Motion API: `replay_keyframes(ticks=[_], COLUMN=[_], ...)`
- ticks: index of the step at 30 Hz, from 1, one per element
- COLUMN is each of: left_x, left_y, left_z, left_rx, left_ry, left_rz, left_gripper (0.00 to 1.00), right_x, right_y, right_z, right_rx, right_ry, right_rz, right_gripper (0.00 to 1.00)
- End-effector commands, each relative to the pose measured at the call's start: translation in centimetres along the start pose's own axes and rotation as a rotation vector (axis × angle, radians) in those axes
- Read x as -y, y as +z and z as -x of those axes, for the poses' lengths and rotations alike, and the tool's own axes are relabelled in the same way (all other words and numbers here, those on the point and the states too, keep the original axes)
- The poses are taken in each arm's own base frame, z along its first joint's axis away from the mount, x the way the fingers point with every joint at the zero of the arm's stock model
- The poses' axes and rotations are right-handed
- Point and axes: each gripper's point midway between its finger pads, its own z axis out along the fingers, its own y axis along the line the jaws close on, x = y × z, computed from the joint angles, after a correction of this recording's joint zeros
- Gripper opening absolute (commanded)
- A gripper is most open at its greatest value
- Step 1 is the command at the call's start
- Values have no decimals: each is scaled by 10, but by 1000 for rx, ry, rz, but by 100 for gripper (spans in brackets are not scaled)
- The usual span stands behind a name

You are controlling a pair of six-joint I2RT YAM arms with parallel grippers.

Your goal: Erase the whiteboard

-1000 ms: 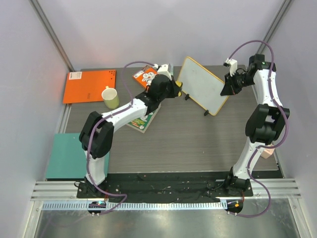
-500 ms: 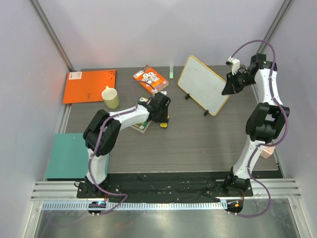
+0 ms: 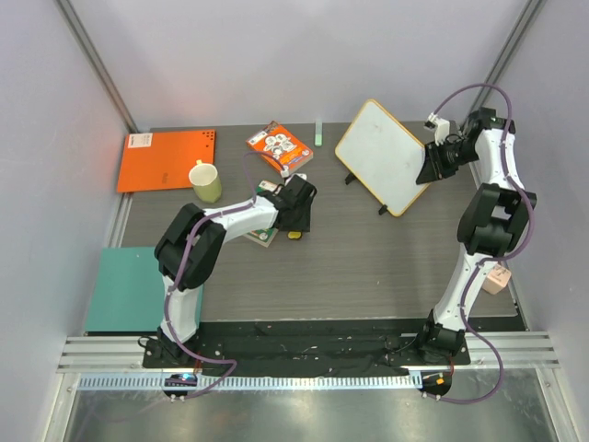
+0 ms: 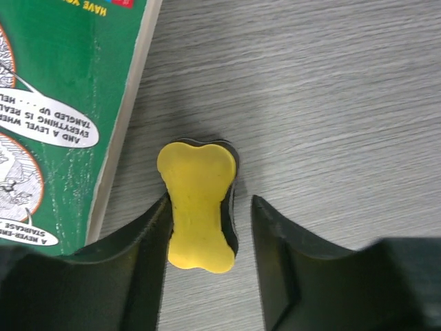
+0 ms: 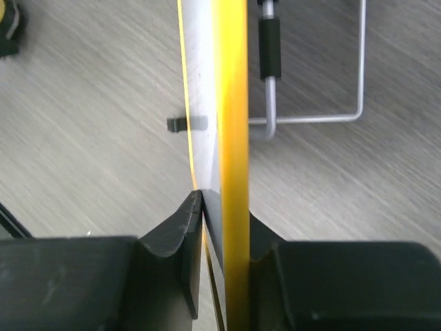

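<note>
The whiteboard stands tilted at the back right, its white face blank. My right gripper is shut on its right edge. In the right wrist view the yellow frame runs between the jaws of the right gripper. A yellow bone-shaped eraser lies flat on the table. My left gripper is open around it: the left finger touches it, the right finger stands apart. From above, the left gripper hangs mid-table over the eraser.
A green book lies just left of the eraser. A cartoon book, a green marker, a pale mug and an orange sheet sit at the back. A teal sheet lies near left. The board's wire stand shows behind it.
My left arm pulled back from the whiteboard to beside the green book, set the eraser down and opened. My right gripper tipped the whiteboard further back and its jaws eased slightly.
</note>
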Motion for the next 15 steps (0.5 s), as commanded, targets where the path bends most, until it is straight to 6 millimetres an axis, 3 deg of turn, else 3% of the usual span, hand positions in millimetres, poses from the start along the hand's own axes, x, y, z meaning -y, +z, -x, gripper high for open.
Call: replay_keyframes(ticks=[1,5,15], left_x=[-13,-10,-18], left_y=[-6,-9,2], left_z=[-4,-1,-13], left_rx=[14,38,-4], left_ry=[52,87,120], left_rz=[64,38,104], left_gripper=[54,63,65], right_x=[-25,-19,-15], right_y=[17,15,7], right_z=[-105,-99,-76], right_rx=[-449,-425,-351], right_ry=[165,141,87], right_rz=[124,116,93], right_gripper=[23,34,45])
